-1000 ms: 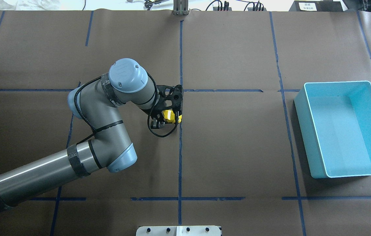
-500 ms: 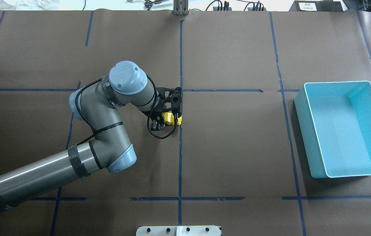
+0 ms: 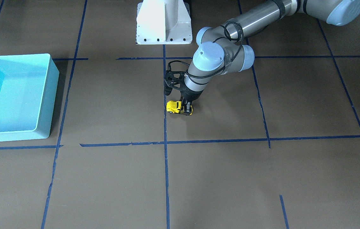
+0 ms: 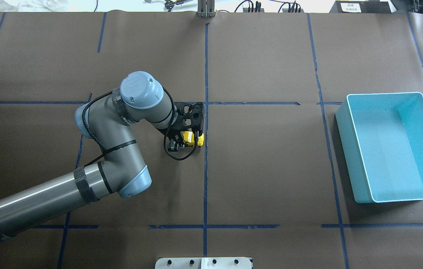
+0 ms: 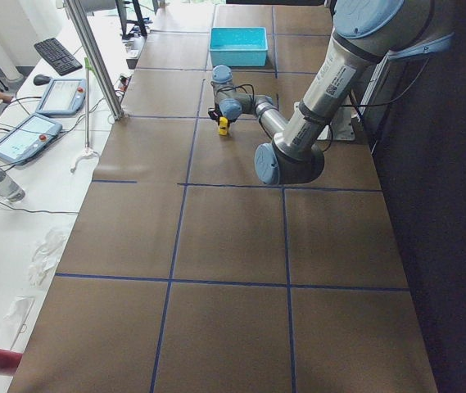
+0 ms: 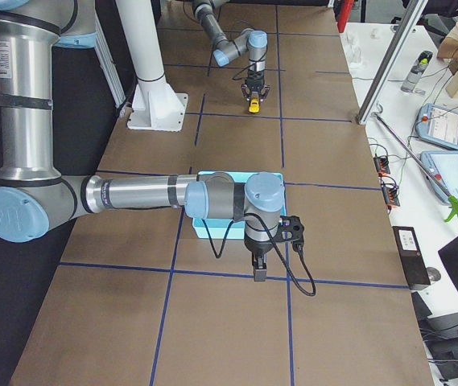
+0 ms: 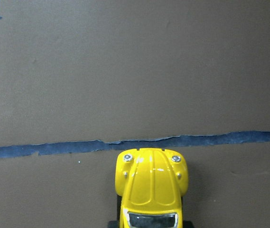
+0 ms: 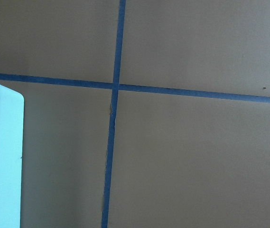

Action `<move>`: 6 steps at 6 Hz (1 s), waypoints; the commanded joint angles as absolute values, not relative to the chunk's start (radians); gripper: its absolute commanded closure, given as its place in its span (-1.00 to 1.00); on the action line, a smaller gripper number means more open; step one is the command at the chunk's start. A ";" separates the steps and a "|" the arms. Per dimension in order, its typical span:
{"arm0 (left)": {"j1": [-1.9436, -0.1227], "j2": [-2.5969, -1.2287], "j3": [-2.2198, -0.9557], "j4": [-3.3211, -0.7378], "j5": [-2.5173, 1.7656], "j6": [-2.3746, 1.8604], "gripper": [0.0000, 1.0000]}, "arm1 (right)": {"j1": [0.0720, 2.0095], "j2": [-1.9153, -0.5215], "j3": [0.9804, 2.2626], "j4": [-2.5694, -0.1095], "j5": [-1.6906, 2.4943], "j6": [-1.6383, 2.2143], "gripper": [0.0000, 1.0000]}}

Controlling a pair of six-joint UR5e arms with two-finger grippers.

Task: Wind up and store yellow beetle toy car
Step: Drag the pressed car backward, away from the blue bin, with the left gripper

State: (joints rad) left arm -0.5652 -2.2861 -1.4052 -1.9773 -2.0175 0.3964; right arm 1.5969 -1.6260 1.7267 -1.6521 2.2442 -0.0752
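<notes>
The yellow beetle toy car (image 4: 192, 137) stands on its wheels on the brown table near the centre, just left of the middle tape line. My left gripper (image 4: 189, 139) points down over it, its fingers shut on the car's rear half. In the front view the car (image 3: 176, 107) shows its nose clear of the gripper (image 3: 185, 108). The left wrist view shows only the car's bonnet (image 7: 151, 183) pointing at a tape line. My right gripper (image 6: 258, 269) shows only in the exterior right view, beside the turquoise bin; I cannot tell whether it is open or shut.
The turquoise bin (image 4: 349, 149) stands empty at the table's right end, far from the car; its wall also shows in the front view (image 3: 54, 79) and the right wrist view (image 8: 2, 156). The robot's white base (image 3: 164, 22) stands at the table's near edge.
My left gripper has moved a little left and toward the robot, and the car has moved with it, tail first, away from the middle tape line.
</notes>
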 commanded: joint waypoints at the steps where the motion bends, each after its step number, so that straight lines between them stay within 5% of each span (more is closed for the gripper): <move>1: -0.571 -2.228 -1.416 -2.072 -2.049 0.394 0.94 | 1.597 -1.626 1.727 -1.652 2.244 -0.075 -1.00; 4: -0.636 -2.105 -1.462 -2.123 -2.184 0.408 0.88 | 1.597 -1.626 1.727 -1.652 2.244 -0.075 -1.00; 5: -0.675 -2.045 -1.465 -2.191 -2.242 0.407 -0.52 | 1.597 -1.626 1.727 -1.652 2.244 -0.075 -1.00; 6: -0.676 -1.989 -1.503 -2.209 -2.232 0.402 -1.00 | 1.597 -1.626 1.727 -1.651 2.244 -0.075 -1.00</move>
